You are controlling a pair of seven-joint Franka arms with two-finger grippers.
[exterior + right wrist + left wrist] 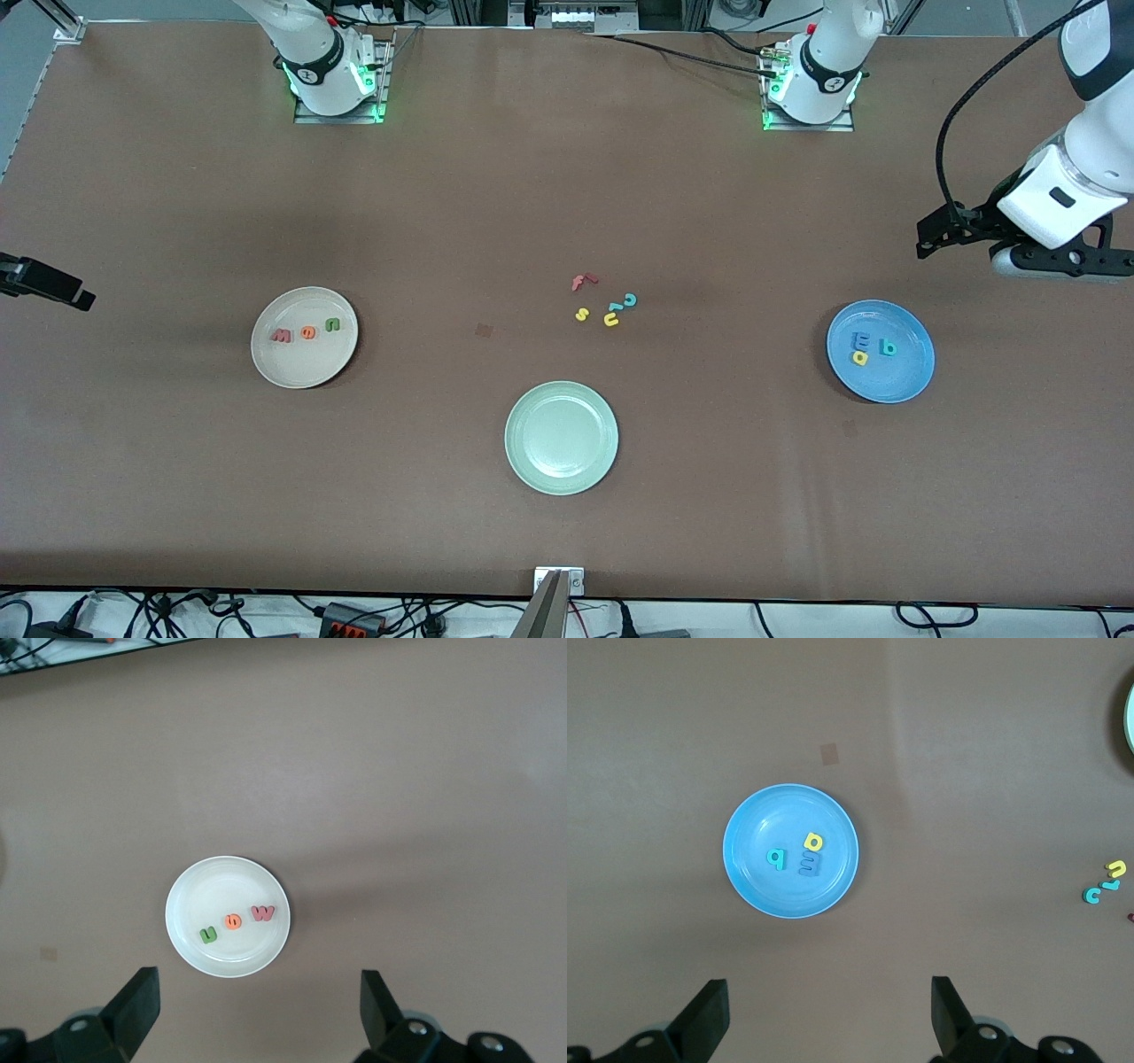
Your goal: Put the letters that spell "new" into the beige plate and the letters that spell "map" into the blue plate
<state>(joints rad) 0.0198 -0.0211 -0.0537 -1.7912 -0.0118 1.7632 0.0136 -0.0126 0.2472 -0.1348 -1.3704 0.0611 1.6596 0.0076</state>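
Beige plate (304,363) has n (332,324), e (307,332), w (281,335); blue plate (904,372) has m (860,340), a (858,358), p (887,348). Looks finished. Left end effector (824,1014) and right end effector (252,1014) hang high, spread, empty; nothing left but to wait

A pale green plate (562,438) sits on the brown table (177,487); at its 12 o'clock cluster a red f (583,282), yellow s (582,314), yellow u (611,318) and teal hooked letter (628,301)
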